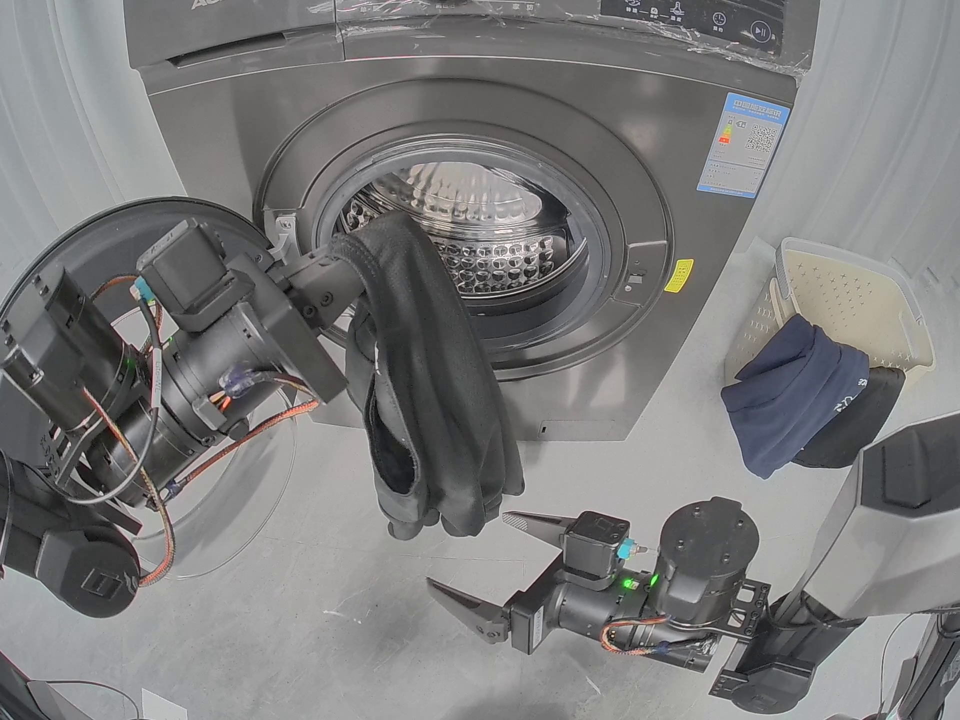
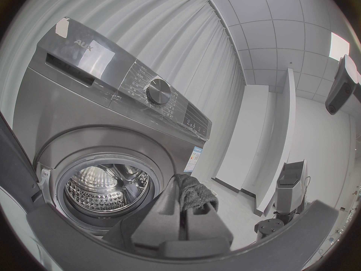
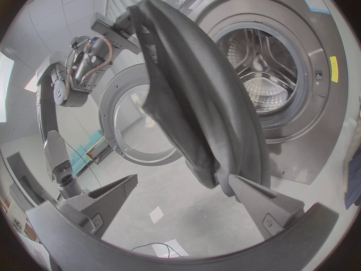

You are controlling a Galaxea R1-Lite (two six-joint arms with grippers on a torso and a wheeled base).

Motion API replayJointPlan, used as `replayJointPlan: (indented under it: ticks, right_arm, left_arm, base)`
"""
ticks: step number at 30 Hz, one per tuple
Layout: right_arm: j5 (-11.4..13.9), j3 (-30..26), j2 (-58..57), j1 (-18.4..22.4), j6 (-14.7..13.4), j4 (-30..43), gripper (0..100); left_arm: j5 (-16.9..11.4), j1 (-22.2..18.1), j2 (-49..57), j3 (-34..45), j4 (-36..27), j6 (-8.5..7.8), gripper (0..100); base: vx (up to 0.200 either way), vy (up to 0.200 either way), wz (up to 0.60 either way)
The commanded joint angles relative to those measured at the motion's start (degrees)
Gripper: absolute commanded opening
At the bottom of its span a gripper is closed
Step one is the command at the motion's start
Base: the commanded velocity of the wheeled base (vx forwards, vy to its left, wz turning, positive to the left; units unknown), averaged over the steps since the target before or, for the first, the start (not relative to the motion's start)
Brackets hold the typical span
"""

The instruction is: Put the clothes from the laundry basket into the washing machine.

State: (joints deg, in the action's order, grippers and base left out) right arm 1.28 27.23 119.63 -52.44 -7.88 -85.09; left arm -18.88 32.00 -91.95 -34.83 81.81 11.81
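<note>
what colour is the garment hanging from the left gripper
Black garment, clearest in the head view.

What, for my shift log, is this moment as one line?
left gripper: shut on dark garment, at washing machine opening | right gripper: open, by garment's hanging end | laundry basket: navy and black clothes over rim

You see a dark grey washer (image 1: 600, 102) with a bright steel drum (image 1: 480, 222), its wall dotted with rows of small holes; your garment (image 1: 430, 372) is plain charcoal black; the label (image 1: 743, 145) is white with a blue edge; the sticker (image 1: 679, 275) is yellow; your basket (image 1: 850, 292) is cream, patterned with a grid of fine holes; there is a navy cloth (image 1: 790, 392) and a black cloth (image 1: 860, 422); your right gripper (image 1: 468, 550) is dark grey, with a green light (image 1: 628, 583) behind it; orange cables (image 1: 260, 427) run along your left arm; the floor (image 1: 300, 632) is pale grey; the curtain (image 1: 880, 132) is white.
</note>
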Motion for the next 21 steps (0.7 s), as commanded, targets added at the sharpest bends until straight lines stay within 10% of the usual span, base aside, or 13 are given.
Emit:
replayJointPlan:
  ticks: [1,21]
  right_arm:
    - [0.04,1.07,-0.01,-2.05,0.05,0.01,100]
    - [-0.66,18.38,8.69,7.97,2.78,2.47,100]
  left_arm:
    - [-0.01,-0.1,-0.42,-0.15,-0.07,0.05,0]
    - [-0.36,1.57,1.87,0.2,0.19,-0.12,0]
  base:
    - [0.0,0.0,0.0]
    - [0.0,0.0,0.0]
